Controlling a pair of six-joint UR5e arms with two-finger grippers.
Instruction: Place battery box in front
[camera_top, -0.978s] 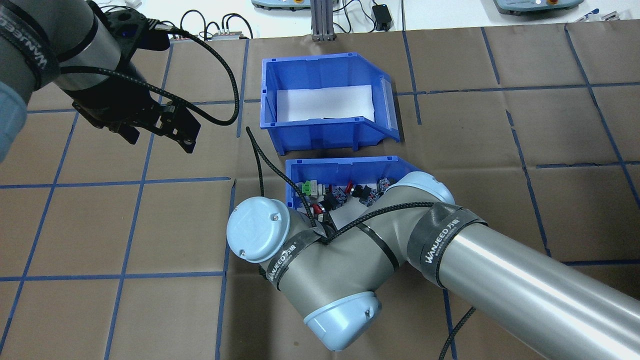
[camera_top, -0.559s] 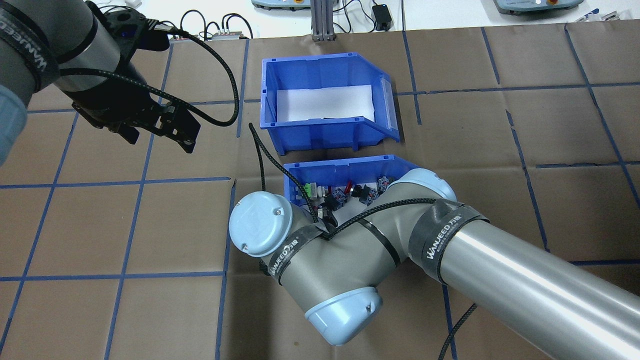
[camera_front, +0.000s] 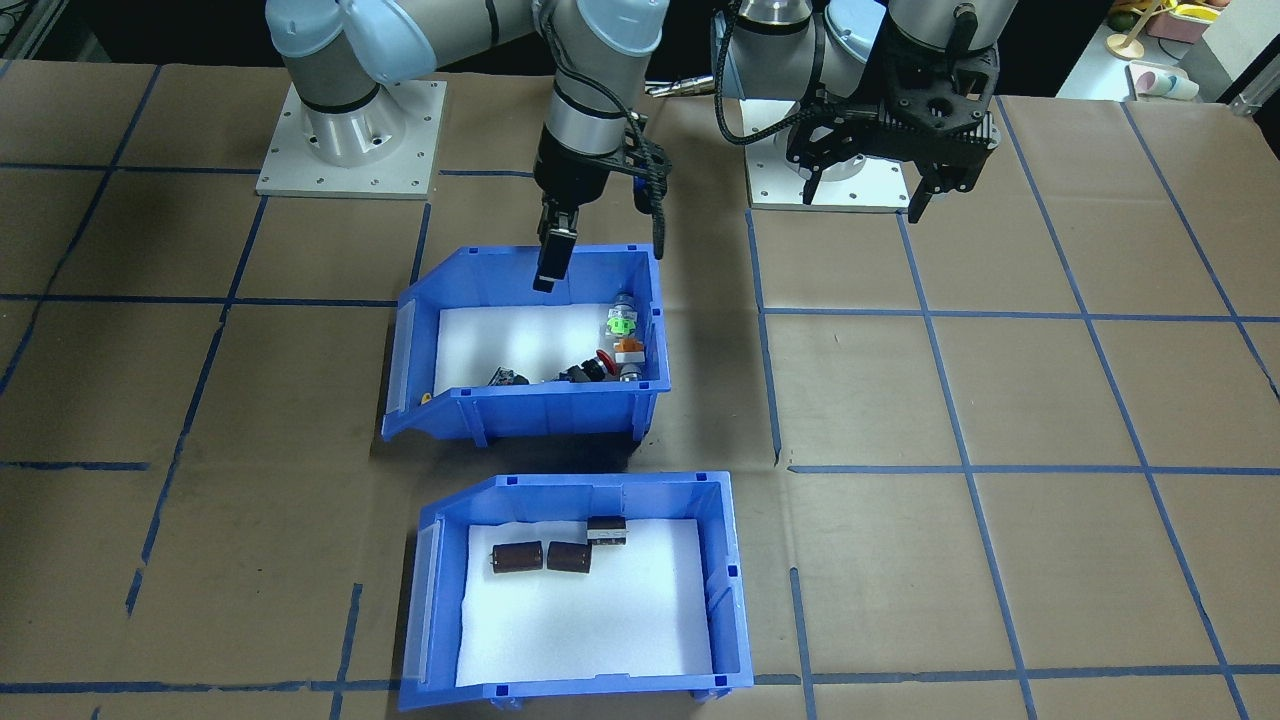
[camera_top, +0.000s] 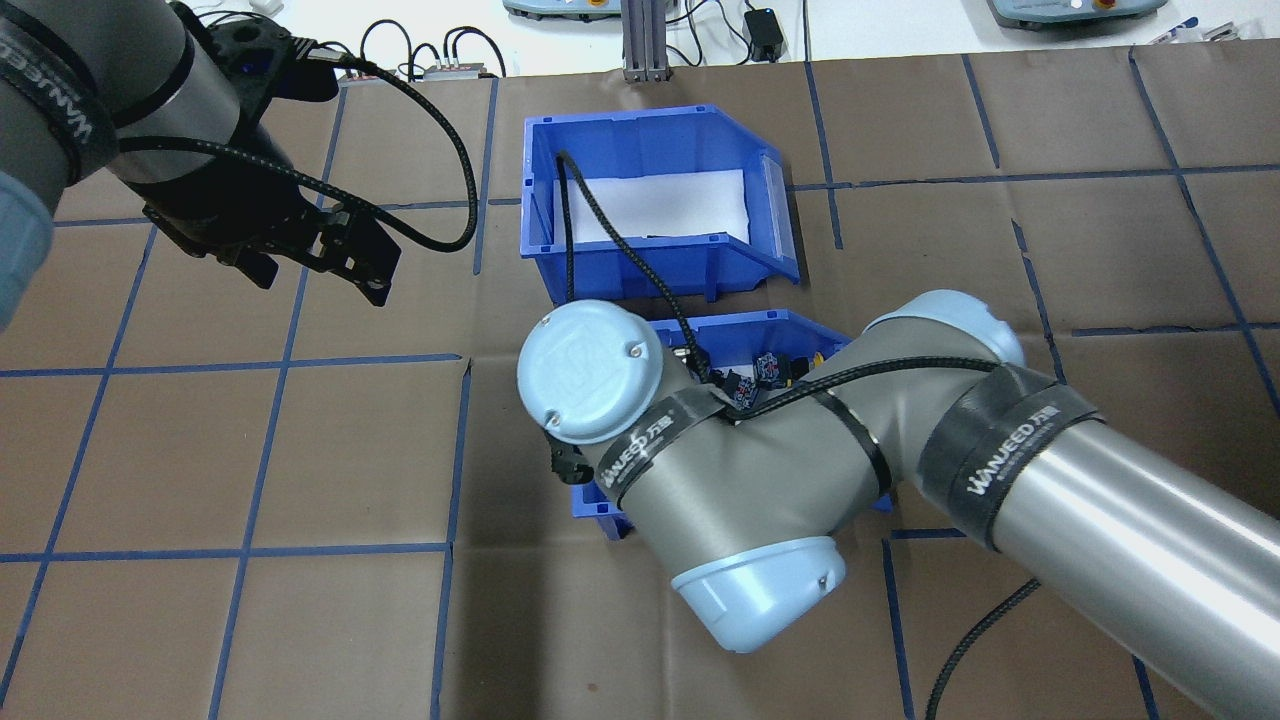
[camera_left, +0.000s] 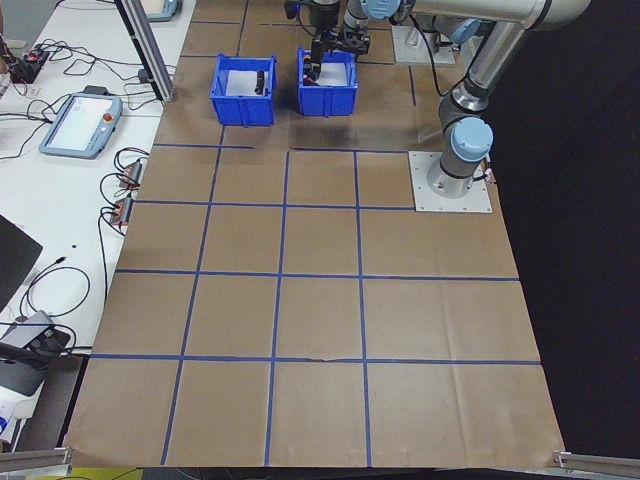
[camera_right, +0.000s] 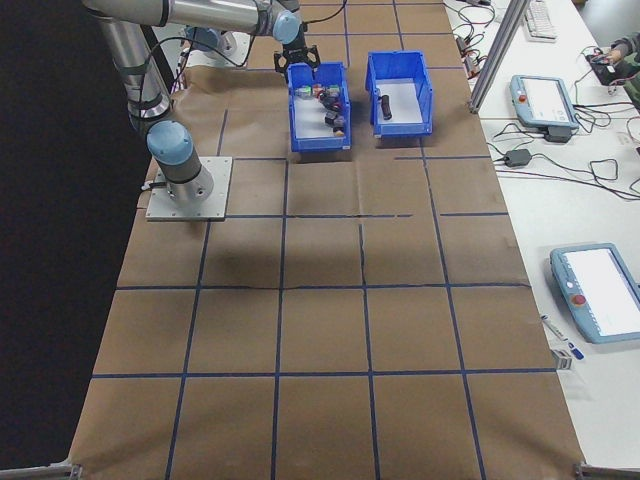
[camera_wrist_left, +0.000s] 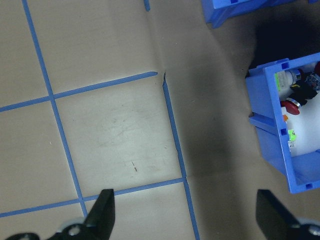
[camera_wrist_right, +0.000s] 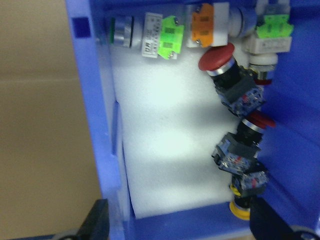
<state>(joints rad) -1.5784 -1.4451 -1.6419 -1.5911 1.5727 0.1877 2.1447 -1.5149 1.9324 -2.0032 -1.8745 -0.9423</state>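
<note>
The battery box (camera_front: 577, 485), a blue bin with white foam and three dark cylinders (camera_front: 517, 556), stands on the side of the table far from the robot, also seen as the upper bin (camera_top: 640, 265). Between it and the robot sits a like blue bin of push-buttons (camera_front: 540, 415). My right gripper (camera_front: 553, 265) hangs open over that button bin's robot-side wall (camera_wrist_right: 87, 100), its fingers (camera_wrist_right: 97, 222) wide apart and holding nothing. My left gripper (camera_top: 322, 282) hovers open over bare table, well to the side of both bins.
The right arm's elbow (camera_top: 590, 375) covers most of the button bin from above, and its cable (camera_top: 600, 235) drapes across the battery box. Base plates (camera_front: 350, 140) lie behind the bins. A metal post (camera_top: 640, 40) and pendants stand beyond the table edge.
The right arm has swung to the right and toward the far side, covering more of the button bin; its cable now crosses the battery box. The left arm has stayed still.
</note>
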